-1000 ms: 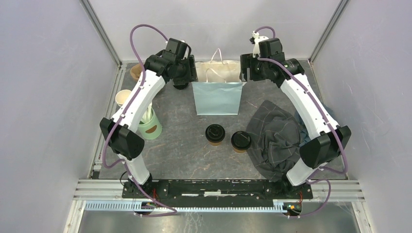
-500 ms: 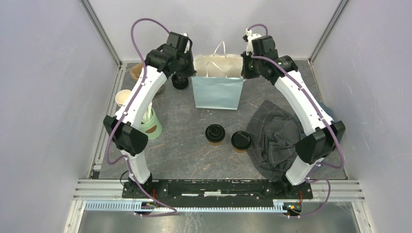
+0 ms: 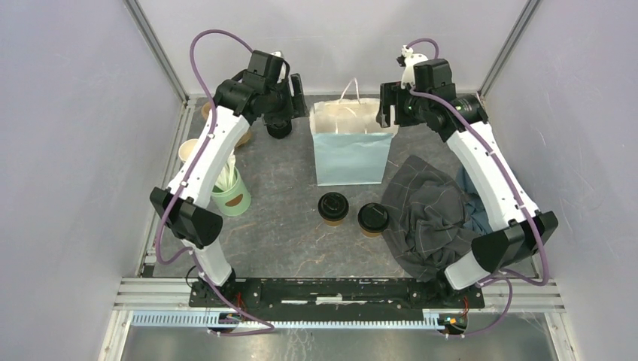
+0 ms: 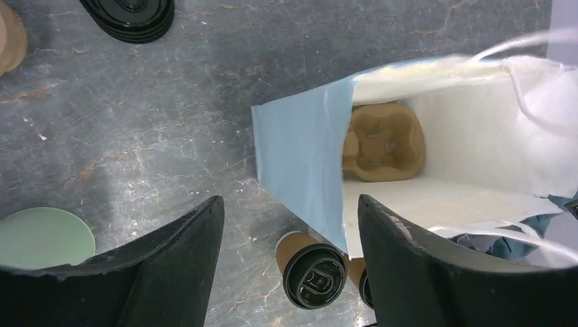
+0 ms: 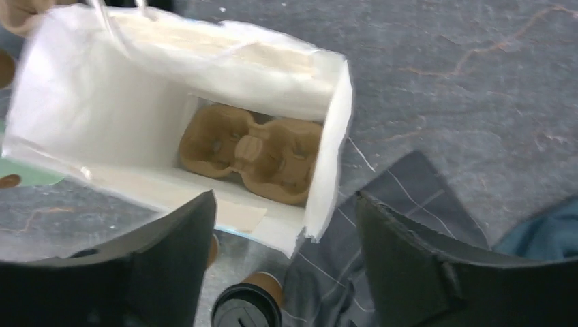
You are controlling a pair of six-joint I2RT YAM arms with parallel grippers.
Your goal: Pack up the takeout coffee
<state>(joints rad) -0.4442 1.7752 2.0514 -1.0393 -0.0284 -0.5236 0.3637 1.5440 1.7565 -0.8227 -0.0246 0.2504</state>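
Here the left coffee cup [image 3: 332, 207] and the right coffee cup [image 3: 372, 218] stand upright, side by side, on the table [image 3: 286, 226] in front of the blue paper bag [image 3: 353, 150]. The right one is just beside the edge of the grey cloth [image 3: 429, 214]. To their left we see bare table as far as the green cup [image 3: 232, 194]. At either side of the bag's open mouth, the left gripper [image 4: 286, 211] and the right gripper [image 5: 285, 204] are spread wide and empty.

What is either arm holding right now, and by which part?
Nothing. The left gripper and right gripper hang by the paper bag, jaws open and empty; both coffee cups stand free.
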